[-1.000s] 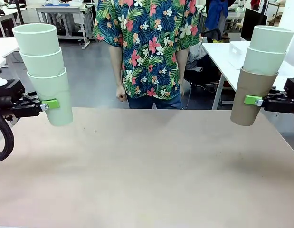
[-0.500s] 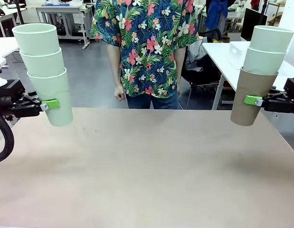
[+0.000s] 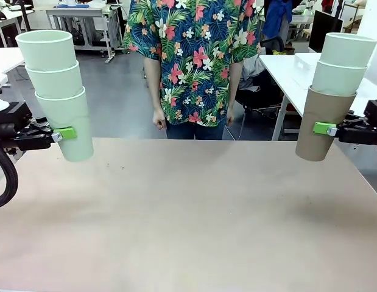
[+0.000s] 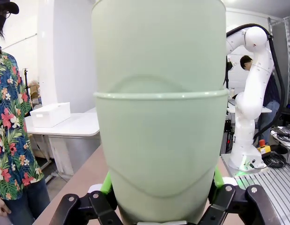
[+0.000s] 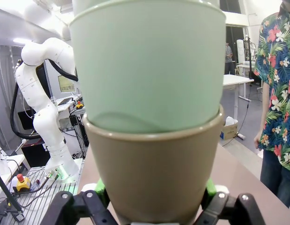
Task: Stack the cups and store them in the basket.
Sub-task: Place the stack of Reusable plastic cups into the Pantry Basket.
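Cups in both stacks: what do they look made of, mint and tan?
Mint cups: likely plastic, matte; even colour, thin rims, dull sheen without glare. Tan cup: same moulded shape and matte surface, probably the same plastic, though the look leaves it open.

table [image 3: 188,213] open between left stack [image 3: 59,97] and right stack [image 3: 333,91], person [image 3: 194,61] beyond.

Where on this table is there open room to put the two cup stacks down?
The whole middle of the table is bare, from the near edge to the far edge where the person stands. Crowding is only at the sides: the left gripper holds a green stack, the right gripper a brown-based stack.
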Action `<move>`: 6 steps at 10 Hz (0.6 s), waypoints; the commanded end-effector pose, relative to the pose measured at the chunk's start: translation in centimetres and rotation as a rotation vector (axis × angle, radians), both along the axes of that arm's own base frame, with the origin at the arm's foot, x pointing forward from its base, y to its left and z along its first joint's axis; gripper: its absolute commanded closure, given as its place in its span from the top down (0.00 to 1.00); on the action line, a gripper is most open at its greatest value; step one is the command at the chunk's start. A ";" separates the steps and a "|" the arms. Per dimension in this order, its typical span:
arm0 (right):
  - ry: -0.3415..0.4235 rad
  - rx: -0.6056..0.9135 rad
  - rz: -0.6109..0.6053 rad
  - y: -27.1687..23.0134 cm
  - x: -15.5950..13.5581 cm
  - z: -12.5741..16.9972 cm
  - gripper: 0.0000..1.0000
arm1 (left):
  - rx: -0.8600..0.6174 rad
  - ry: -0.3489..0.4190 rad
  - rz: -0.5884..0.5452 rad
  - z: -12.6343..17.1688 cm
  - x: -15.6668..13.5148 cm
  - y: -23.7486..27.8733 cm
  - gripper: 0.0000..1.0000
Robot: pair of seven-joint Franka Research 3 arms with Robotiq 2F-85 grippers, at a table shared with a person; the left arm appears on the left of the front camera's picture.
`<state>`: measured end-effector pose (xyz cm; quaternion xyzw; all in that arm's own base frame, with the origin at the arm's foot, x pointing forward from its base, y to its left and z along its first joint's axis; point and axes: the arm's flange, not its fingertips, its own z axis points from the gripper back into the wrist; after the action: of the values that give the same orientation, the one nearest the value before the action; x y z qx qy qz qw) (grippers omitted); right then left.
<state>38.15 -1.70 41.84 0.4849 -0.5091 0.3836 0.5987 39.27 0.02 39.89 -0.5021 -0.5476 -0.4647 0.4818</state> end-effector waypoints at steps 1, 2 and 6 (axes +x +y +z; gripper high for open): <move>-0.006 -0.003 0.002 0.0 -0.1 0.2 0.86 | -0.004 -0.012 0.000 0.4 -0.1 -0.1 0.86; -0.006 -0.003 0.002 0.0 -0.1 0.2 0.86 | -0.004 -0.012 0.000 0.4 -0.1 -0.1 0.86; -0.006 -0.003 0.002 0.0 -0.1 0.2 0.86 | -0.004 -0.012 0.000 0.4 -0.1 -0.1 0.86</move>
<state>38.15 -1.70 41.84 0.4849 -0.5091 0.3836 0.5987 39.27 0.02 39.89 -0.5021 -0.5476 -0.4647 0.4818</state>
